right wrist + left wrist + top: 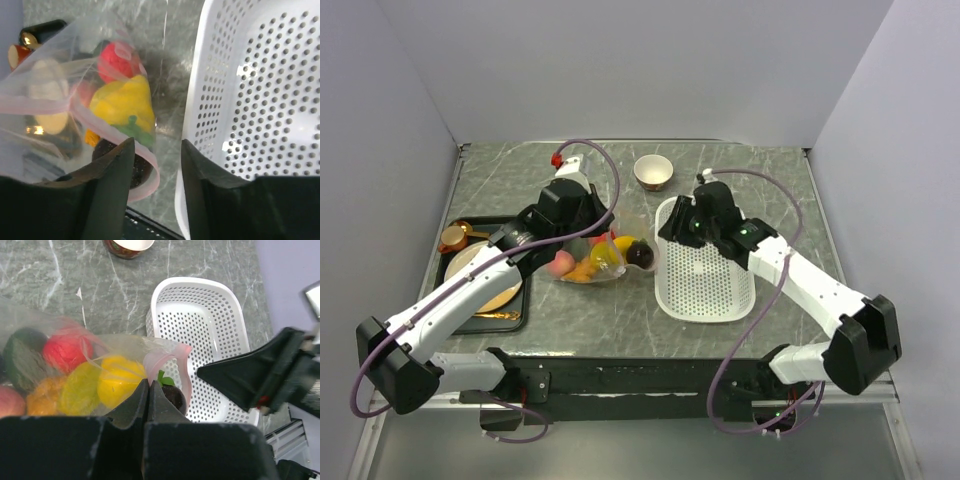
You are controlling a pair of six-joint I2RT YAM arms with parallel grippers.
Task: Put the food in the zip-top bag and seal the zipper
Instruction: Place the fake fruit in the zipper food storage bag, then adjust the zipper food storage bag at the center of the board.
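Pale lilac walls close round a grey, white-veined marbled bench (590,310). At its middle we see the zip-top bag (595,255), thin crinkly clear film lying slumped between a dark tray (515,318) and a basket (705,290). Inside it the food (588,268) bunches together in rounded, matte red, yellow, orange, green and pink lumps, with a dark brown piece (172,395) at the mouth. The zipper (150,175), a soft pale pink strip, curls loosely round that opening. The left gripper (148,385) has its black fingers pressed together on the bag's film beside the yellow piece. The right gripper (157,145) holds its fingers apart, between the bag's mouth and the white perforated plastic basket wall. A round cup (653,172) stands further back.
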